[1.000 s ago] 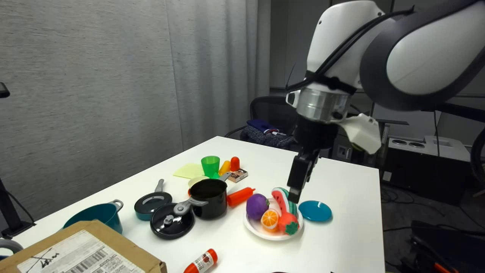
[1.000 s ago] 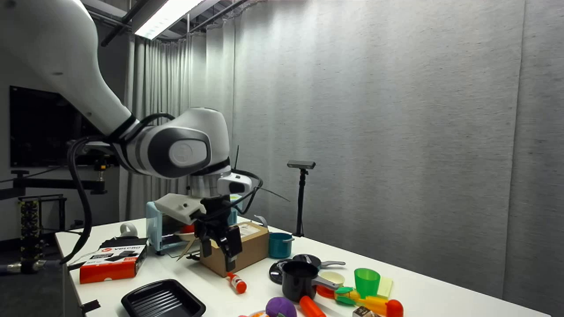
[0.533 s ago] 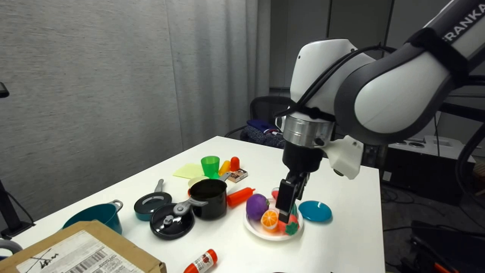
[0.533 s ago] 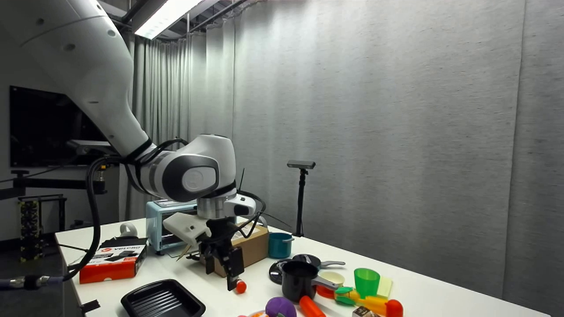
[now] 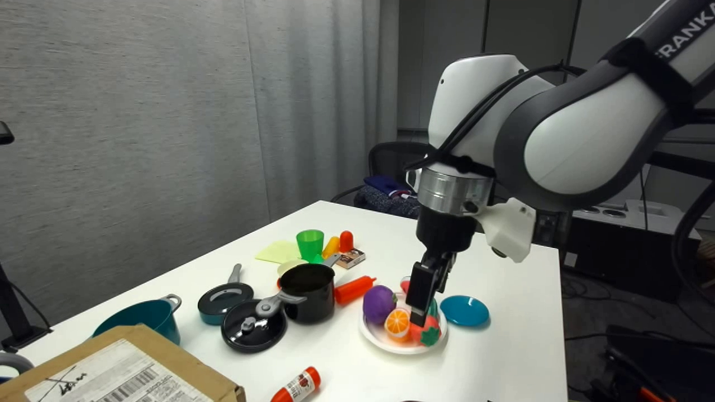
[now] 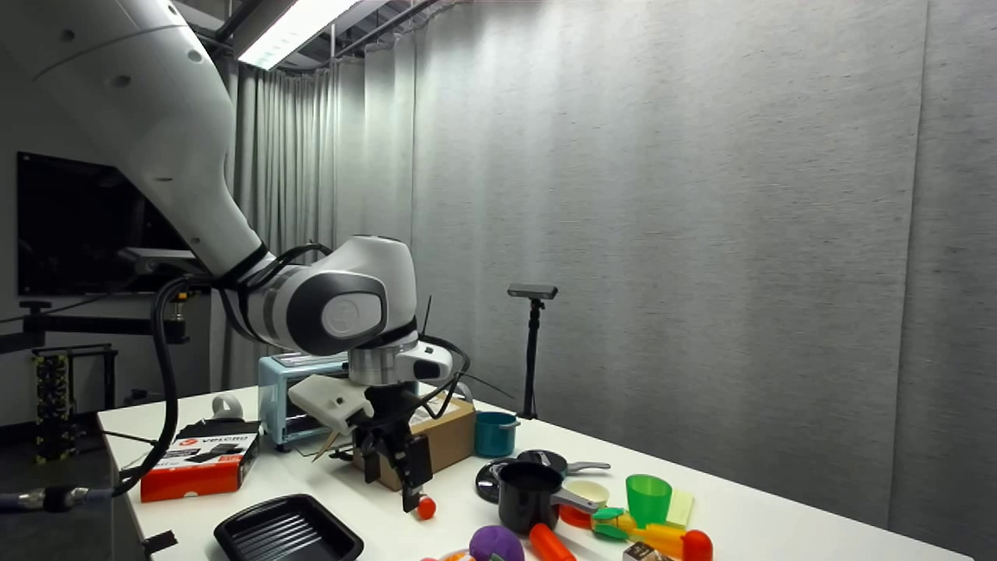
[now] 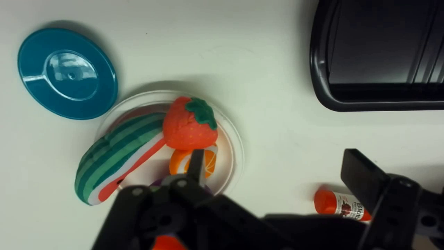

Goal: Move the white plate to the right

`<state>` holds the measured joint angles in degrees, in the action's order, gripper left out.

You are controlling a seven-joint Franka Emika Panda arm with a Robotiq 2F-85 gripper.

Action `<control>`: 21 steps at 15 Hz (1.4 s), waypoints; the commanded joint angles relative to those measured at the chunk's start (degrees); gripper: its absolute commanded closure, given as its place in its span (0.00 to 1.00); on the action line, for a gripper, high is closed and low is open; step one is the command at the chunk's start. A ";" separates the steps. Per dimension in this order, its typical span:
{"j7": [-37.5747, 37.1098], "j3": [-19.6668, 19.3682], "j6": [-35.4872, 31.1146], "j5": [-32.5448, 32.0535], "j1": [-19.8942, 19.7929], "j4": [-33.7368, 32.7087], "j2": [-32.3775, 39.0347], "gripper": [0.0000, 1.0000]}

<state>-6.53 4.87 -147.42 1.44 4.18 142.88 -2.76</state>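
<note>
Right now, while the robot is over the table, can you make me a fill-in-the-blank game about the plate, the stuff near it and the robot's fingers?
1. The plate is colored ____.
2. Count each strawberry on it: you get ____.
3. In the wrist view, the dish is at the left and the tray at the ____.
4. The fingers are not shut; they are ____.
Missing words: white; one; right; open.

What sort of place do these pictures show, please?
Probably a robotics lab or test room rather than a kitchen in use: a robot arm hangs over the white table, the white plate holds a toy strawberry, and a camera-like device stands before a grey curtain.
</note>
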 commanded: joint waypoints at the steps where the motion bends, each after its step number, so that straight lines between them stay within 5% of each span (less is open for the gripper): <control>1: -6.41 0.84 -6.17 -2.99 0.40 -1.30 4.17 0.00; 6: -11.76 1.12 -13.67 -3.59 2.54 -4.02 11.50 0.00; 12: -17.81 -5.47 -14.96 -16.81 6.29 -7.07 17.68 0.00; 17: -3.86 2.49 -15.26 -0.82 1.39 -8.91 22.45 0.00; 21: -0.63 1.71 -15.64 1.22 1.55 -9.94 24.53 0.00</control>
<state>-9.98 6.94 -162.34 1.66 6.56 134.61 19.79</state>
